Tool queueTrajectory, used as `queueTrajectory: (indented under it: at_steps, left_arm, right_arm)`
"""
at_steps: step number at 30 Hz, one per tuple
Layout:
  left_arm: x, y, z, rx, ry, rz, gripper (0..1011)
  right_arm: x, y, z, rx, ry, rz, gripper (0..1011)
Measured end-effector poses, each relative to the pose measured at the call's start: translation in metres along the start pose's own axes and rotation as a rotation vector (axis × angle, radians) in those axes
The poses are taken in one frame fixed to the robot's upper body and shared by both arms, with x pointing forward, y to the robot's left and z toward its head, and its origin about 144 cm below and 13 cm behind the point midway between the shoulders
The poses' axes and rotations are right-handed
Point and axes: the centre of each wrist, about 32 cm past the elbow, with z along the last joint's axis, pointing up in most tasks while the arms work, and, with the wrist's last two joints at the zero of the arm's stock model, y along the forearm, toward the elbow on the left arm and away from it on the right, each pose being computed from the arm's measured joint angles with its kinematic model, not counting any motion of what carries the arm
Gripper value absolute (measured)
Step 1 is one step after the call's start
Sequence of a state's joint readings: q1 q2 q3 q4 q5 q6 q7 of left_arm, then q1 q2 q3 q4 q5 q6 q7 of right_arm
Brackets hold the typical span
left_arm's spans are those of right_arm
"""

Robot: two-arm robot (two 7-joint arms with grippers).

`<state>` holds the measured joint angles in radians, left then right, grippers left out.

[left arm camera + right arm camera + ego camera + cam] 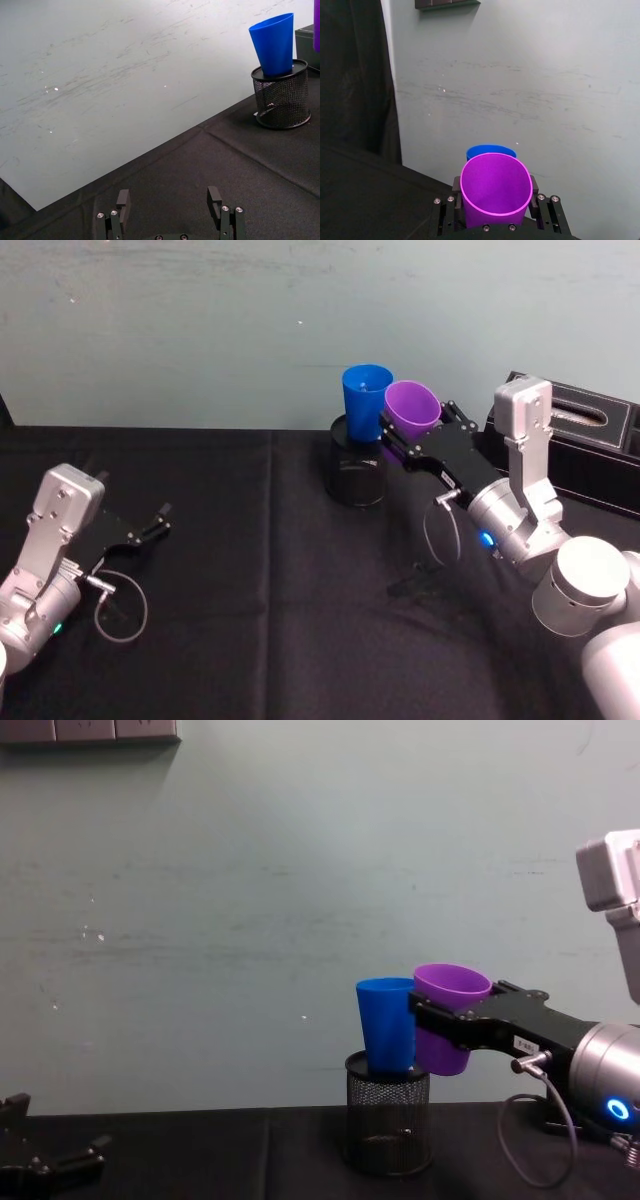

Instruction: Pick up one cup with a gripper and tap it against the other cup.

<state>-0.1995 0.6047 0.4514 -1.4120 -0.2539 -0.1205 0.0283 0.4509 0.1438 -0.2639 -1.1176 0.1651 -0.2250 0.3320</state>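
Up on top of the black mesh pen holder (pixel 357 475) sits the blue cup (pixel 365 400), base resting on the holder's flat top and leaning a touch away from the wall. Just to the right of the holder, raised off the table at about the same height, is the purple cup (pixel 412 408). The right gripper (pixel 415 430) has it pinched around the sides with the mouth tipped up. From the chest view the two rims look like they're touching or right at it; I honestly can't call which.

If I were doing the tap, I'd keep it tiny. The blue cup is only perched on that holder, not held, so to me a firm shove sideways could tip it out or drag the whole holder along. A light nudge near the rim and then back off to the right seems plenty. I'd also keep the purple cup level enough that its base doesn't catch the holder's rim.

Other stuff: a black box (pixel 590 440) sits on the table (pixel 250 590) to the right of the holder, behind the right arm, so there's not tons of room to swing back. Far left of the holder the left gripper (pixel 168 197) is parked low over the cloth, fingers spread, holding nothing.
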Motion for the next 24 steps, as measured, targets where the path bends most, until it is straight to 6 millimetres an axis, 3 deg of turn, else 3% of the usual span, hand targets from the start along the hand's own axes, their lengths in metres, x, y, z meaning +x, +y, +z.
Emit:
queueTrajectory:
  at_steps: [24]
  left_arm:
    - [0.0,0.0,0.0,0.0,0.0,0.0,1012]
  right_arm:
    - [0.0,0.016,-0.002,0.02,0.018,0.031,734]
